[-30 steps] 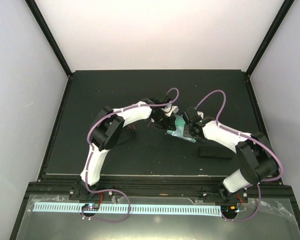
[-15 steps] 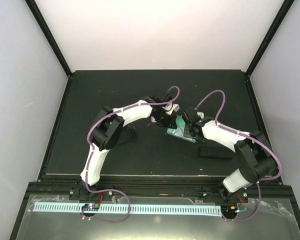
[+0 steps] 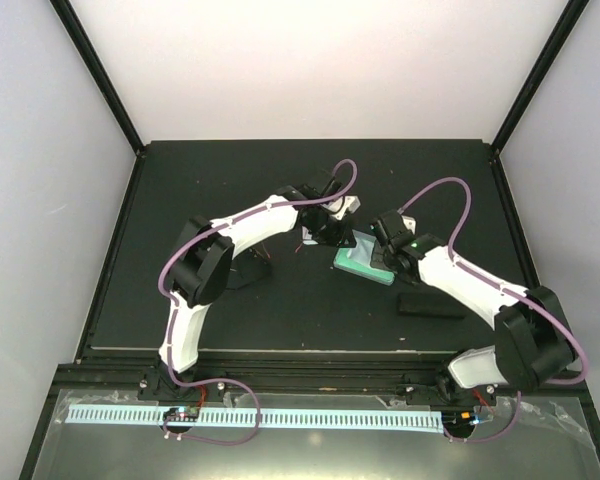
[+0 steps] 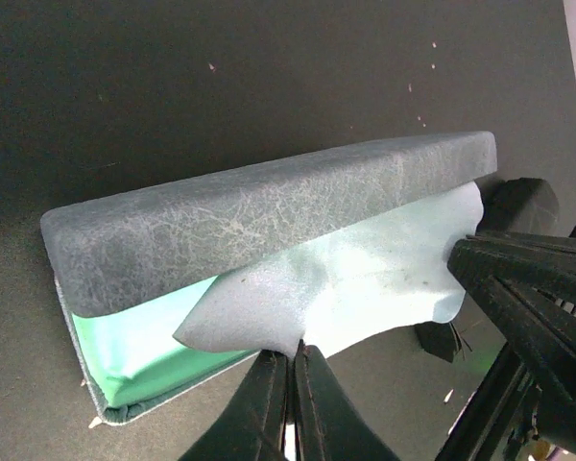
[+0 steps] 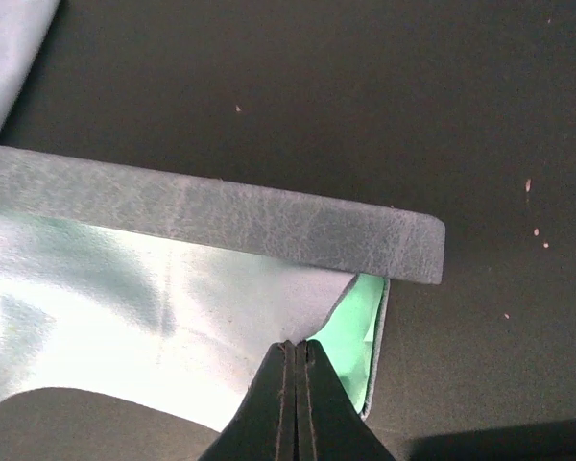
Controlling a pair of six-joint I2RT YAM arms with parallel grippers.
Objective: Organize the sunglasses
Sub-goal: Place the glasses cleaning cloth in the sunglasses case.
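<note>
On the dark worktop (image 3: 230, 180) a pale blue case (image 4: 269, 206) lies open near the middle, its grey-blue textured lid raised and its mint-green lining showing at both ends. A light blue cloth (image 4: 365, 279) is spread across the inside of the case and hangs over its front edge. Both arms reach in to this case from opposite sides. The left tool (image 4: 290, 370) has its fingers pressed fully together, with the tips right at the lower edge of the cloth; whether a fold of cloth is pinched between them cannot be told. The right tool (image 5: 296, 351) is likewise closed tight, its tips meeting at the cloth's edge near a green-lined corner, and again a grip on the fabric cannot be confirmed. The red-framed sunglasses (image 3: 268, 260) show only as thin red strokes on the worktop beside the left arm, left of the open case and apart from it. The black pair cannot be made out against the dark surface. A black oblong case (image 3: 430, 305) lies closed by the right arm, nearer the front edge.
</note>
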